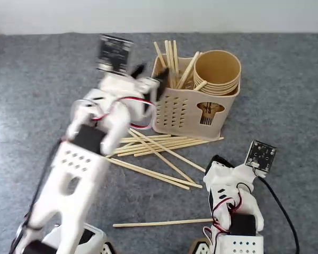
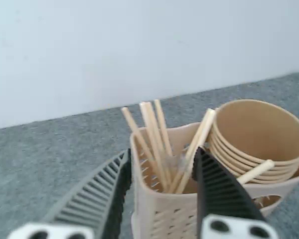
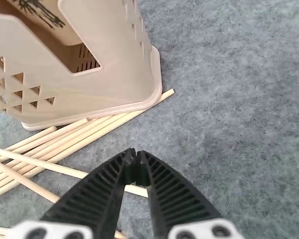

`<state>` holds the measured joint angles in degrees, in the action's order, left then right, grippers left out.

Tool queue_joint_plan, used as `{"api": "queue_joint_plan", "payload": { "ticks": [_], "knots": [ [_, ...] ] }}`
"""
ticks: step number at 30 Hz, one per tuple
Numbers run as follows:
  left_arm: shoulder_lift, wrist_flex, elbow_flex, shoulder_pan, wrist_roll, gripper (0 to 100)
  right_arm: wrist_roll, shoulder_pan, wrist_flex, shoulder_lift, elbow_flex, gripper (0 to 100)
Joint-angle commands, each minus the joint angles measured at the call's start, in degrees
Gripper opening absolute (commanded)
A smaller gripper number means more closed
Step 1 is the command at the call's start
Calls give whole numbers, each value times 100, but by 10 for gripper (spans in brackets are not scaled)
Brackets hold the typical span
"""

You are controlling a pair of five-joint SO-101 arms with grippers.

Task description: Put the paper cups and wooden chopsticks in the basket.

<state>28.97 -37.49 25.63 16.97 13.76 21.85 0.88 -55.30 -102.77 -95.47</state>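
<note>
left gripper (image 2: 163, 154) hangs at the rim of the basket (image 2: 159, 219), its black jaws spread apart and holding nothing. inside the basket stand several wooden chopsticks (image 2: 152, 134), leaning, with a nested stack of paper cups (image 2: 261, 134) beside them. right gripper (image 3: 136, 155) sits low, jaws pressed together and empty, just above the loose chopsticks (image 3: 65, 144) lying on the grey table (image 3: 229, 99) against the basket's foot. one more chopstick (image 1: 164, 223) lies apart, nearer the arms' bases.

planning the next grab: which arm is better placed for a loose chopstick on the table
Right, likely: the right gripper, shut, hangs just over the loose chopsticks by the basket; the left gripper is open up at the basket rim.
</note>
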Motion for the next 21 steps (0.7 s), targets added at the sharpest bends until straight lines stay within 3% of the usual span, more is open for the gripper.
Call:
{"api": "queue_joint_plan", "payload": {
  "ticks": [1, 5, 12, 18, 21],
  "knots": [
    [703, -818, -382, -686, 79, 199, 18, -40, -22, -101, -97, 8],
    [1143, -1618, -57, -1600, 62, 199, -281, -40, 22, -110, -88, 8],
    [2022, -1705, 1182, -3086, -369, 199, -897, 75, -637, -110, 765, 8],
    [2813, -1662, 2554, -4193, -993, 199, -1451, 1332, -1798, -92, 2251, 8],
    [2998, -1213, 3204, -4756, -1204, 199, -1758, 1947, -2062, 31, 2743, 8]
  ]
}}
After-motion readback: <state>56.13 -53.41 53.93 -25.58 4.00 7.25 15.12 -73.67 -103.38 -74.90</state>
